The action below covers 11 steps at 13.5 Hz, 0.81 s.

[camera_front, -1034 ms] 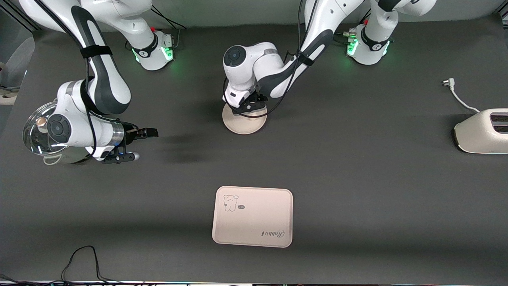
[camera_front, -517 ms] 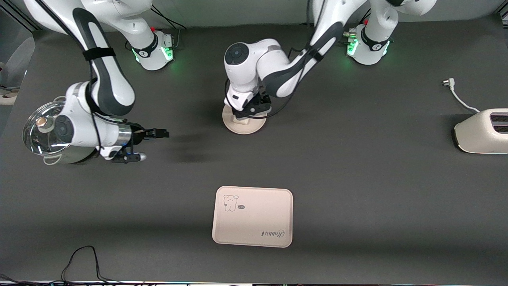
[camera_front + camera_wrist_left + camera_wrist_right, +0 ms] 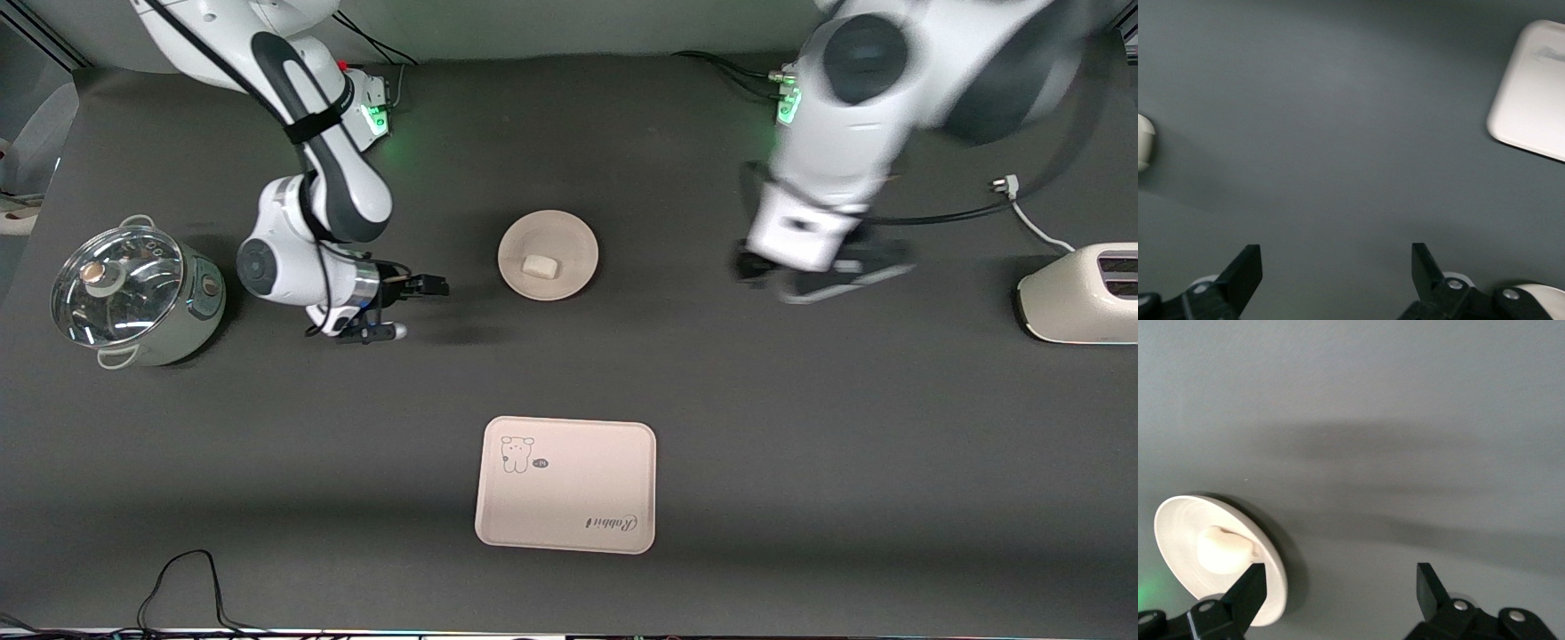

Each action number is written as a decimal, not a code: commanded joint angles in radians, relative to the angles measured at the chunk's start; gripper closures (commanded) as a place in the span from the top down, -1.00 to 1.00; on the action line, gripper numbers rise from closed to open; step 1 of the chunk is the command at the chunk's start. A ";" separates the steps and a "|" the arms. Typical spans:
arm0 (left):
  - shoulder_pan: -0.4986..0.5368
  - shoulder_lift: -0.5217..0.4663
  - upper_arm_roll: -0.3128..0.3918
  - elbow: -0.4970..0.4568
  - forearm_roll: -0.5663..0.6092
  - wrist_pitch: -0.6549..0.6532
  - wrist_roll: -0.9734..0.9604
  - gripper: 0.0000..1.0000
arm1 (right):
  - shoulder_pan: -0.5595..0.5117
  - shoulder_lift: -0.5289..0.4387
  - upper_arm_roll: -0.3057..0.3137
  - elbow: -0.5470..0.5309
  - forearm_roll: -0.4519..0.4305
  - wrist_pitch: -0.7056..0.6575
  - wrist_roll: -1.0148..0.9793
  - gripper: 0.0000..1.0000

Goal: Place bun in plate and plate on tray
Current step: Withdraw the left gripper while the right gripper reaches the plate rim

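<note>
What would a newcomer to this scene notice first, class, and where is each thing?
The bun sits in the round plate mid-table, with the bear-printed tray nearer the front camera. The right gripper, open, hangs beside the plate toward the pot. The left gripper, open, is over bare table toward the toaster.

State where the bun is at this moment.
In the front view the bun lies in the middle of the round plate, farther from the camera than the tray, with the right hand beside the plate toward the pot's end.
</note>
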 commanded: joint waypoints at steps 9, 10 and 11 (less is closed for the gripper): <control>0.149 -0.033 0.271 0.011 -0.039 -0.019 0.563 1.00 | 0.344 0.108 -0.015 -0.033 0.052 0.255 0.266 0.62; 0.146 -0.033 0.276 0.007 -0.043 -0.019 0.563 1.00 | 0.358 0.111 -0.014 -0.040 0.052 0.275 0.270 0.31; 0.113 -0.033 0.302 0.009 -0.056 -0.019 0.563 1.00 | 0.375 0.119 -0.014 -0.051 0.052 0.298 0.270 0.11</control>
